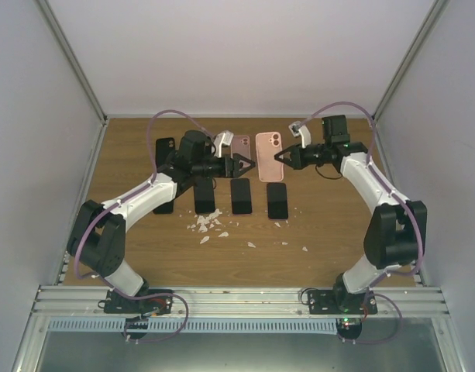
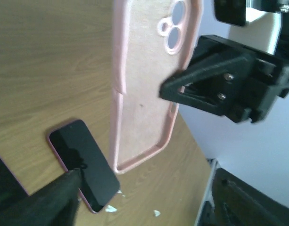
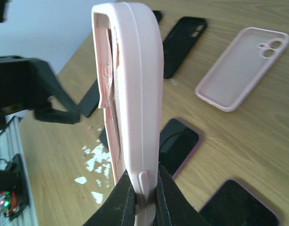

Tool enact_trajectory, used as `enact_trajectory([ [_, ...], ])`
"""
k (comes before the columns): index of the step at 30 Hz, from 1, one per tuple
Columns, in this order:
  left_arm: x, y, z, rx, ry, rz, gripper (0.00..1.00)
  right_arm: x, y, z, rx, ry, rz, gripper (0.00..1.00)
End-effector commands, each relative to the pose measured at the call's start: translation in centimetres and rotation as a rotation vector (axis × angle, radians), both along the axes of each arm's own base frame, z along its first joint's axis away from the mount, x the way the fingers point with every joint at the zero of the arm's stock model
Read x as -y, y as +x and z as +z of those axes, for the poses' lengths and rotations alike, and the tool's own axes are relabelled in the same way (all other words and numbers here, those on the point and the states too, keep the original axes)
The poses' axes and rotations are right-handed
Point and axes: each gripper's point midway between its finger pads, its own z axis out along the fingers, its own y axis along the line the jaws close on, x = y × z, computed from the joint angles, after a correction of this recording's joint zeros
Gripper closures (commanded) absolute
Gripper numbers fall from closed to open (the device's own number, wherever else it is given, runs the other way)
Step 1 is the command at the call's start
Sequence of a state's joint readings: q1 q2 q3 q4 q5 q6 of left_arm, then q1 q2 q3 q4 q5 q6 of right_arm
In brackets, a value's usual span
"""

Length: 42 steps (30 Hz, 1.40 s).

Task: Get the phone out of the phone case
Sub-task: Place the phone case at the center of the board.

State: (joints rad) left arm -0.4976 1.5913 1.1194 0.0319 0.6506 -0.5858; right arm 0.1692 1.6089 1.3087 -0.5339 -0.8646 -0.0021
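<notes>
The wooden worktop (image 1: pixel 330 232) is strewn with white scraps (image 1: pixel 208 225) near its middle. A black case (image 1: pixel 165 147) lies at the back left. An empty pink case (image 3: pixel 243 66) lies flat, open side up.

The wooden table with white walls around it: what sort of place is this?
Probably a robot test bench in a lab: white walls box in the table, two robot arms are bolted to a metal rail, and phones lie in a row.
</notes>
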Motion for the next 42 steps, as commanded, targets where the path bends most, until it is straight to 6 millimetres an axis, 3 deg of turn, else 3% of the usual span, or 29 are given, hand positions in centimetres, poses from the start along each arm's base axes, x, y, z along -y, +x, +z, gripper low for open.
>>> enact_trajectory([
  [1,0.0,1.2,1.3,0.059,-0.007,0.018,0.17,2.1,2.4,-2.7,-0.033,-0.012,-0.062,0.99],
  [3,-0.2,1.3,1.2,0.058,-0.007,0.020,0.02,2.9,3.4,-4.1,-0.054,-0.029,-0.083,1.00],
  [4,-0.2,1.3,1.3,0.061,-0.007,0.022,0.01,3.3,3.8,-4.8,-0.066,-0.036,-0.090,1.00],
  [12,-1.1,2.0,1.3,0.055,-0.013,0.052,0.01,5.3,6.8,-9.0,-0.115,-0.088,-0.132,0.99],
  [21,-1.6,2.4,1.1,0.039,-0.020,0.067,0.01,5.4,10.8,-11.3,-0.140,-0.087,-0.155,0.97],
  [34,-2.6,2.6,1.3,0.031,-0.029,0.093,0.01,5.4,13.5,-15.4,-0.180,-0.087,-0.177,0.94],
  [42,-3.9,2.7,1.4,0.027,-0.033,0.124,0.01,5.8,15.4,-16.5,-0.172,-0.105,-0.216,0.88],
])
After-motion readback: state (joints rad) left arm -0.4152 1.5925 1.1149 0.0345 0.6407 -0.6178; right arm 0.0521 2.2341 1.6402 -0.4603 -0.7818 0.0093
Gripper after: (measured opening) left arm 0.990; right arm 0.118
